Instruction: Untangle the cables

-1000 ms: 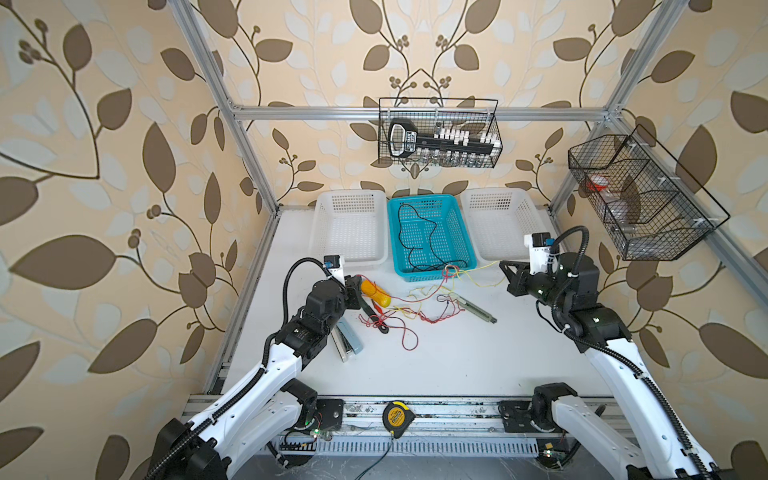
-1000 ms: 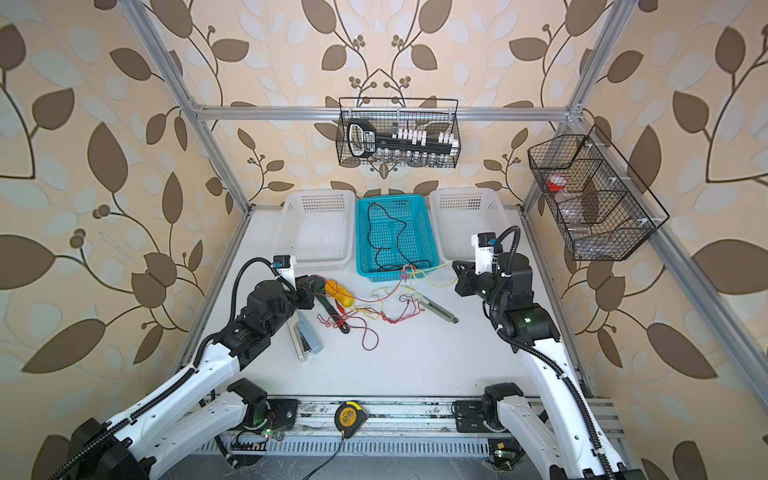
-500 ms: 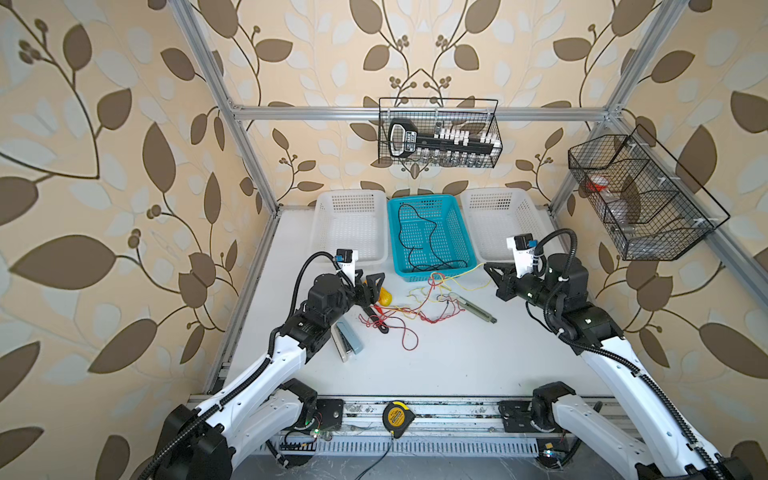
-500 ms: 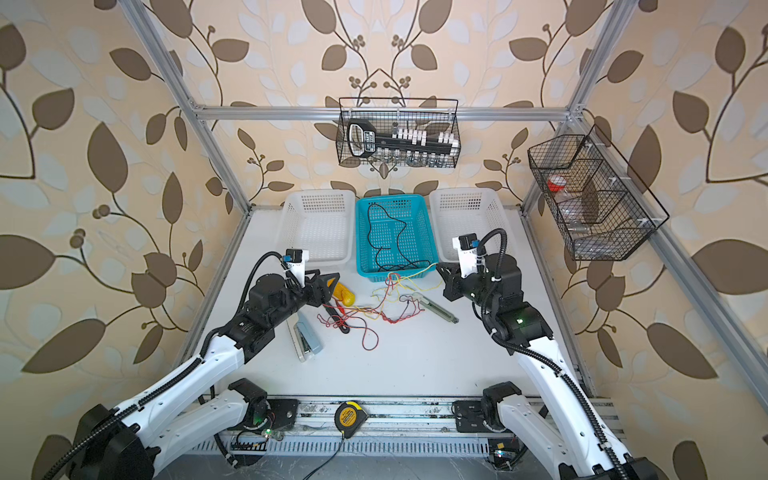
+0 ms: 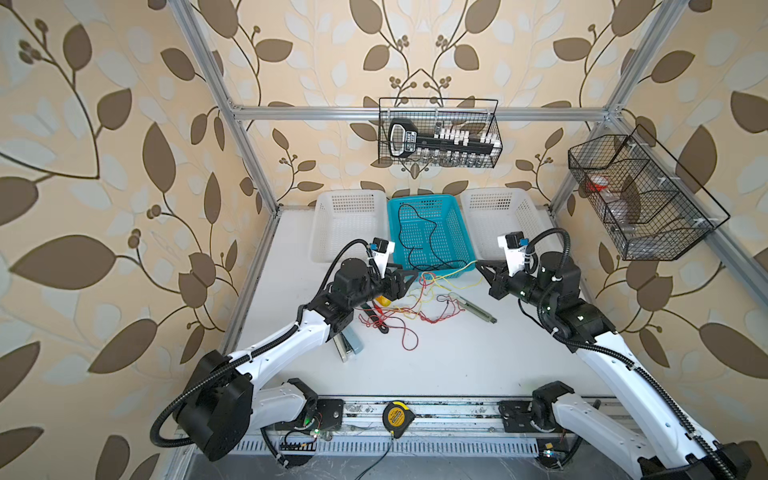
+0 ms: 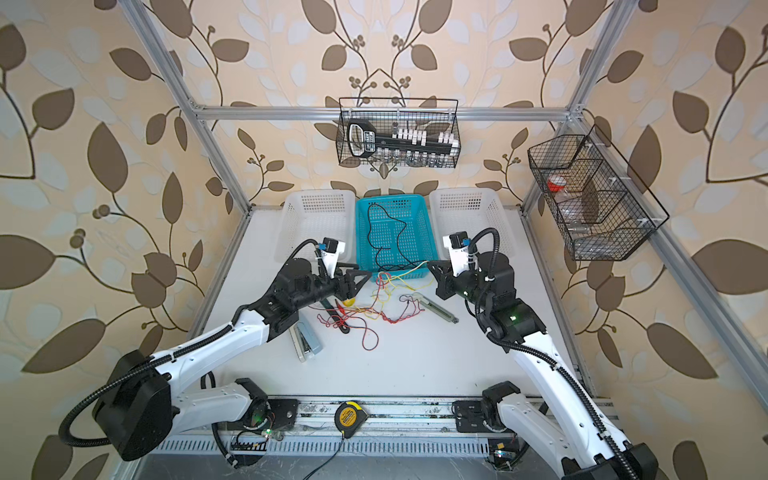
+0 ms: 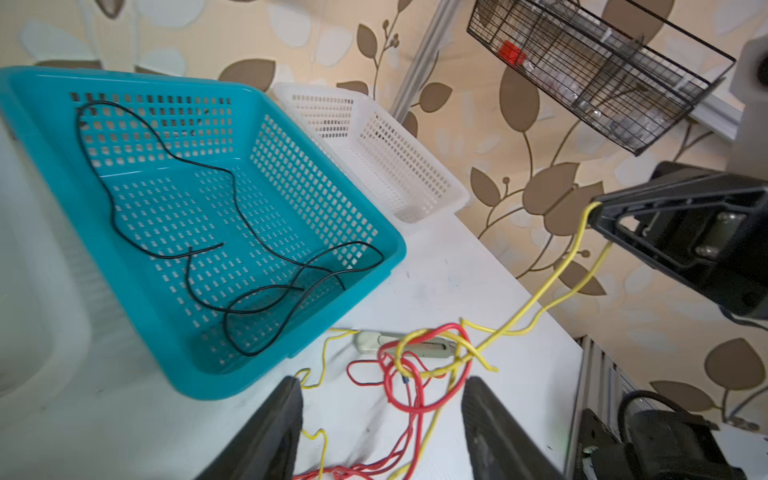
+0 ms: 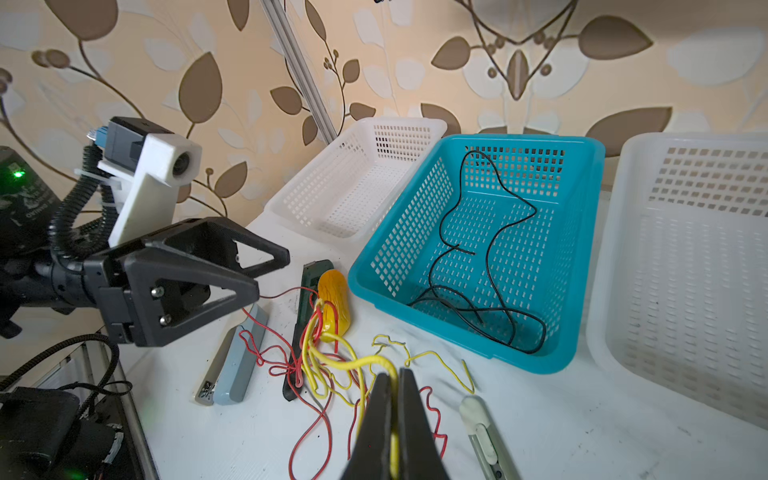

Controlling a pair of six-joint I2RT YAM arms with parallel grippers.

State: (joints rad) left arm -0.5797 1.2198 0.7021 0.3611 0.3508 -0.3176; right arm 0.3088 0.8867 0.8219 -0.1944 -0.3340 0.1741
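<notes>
Mid-frame: right hand (image 8: 394, 376) pinches yellow cable (image 8: 365, 360), raised off counter (image 5: 436, 365); left hand (image 7: 380, 390) spread at red-yellow tangle (image 8: 309, 353).

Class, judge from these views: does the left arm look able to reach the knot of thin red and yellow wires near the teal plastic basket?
Probably yes: the left gripper stands open just short of the knot of thin red and yellow wires, with nothing between them.

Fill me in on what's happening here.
A robot is working on a tangle of red and yellow cables. The right gripper is shut on a yellow cable, holding it raised away from the tangle. The left gripper is open, straddling the tangle and gripping nothing. A black cable lies in the teal basket.
</notes>
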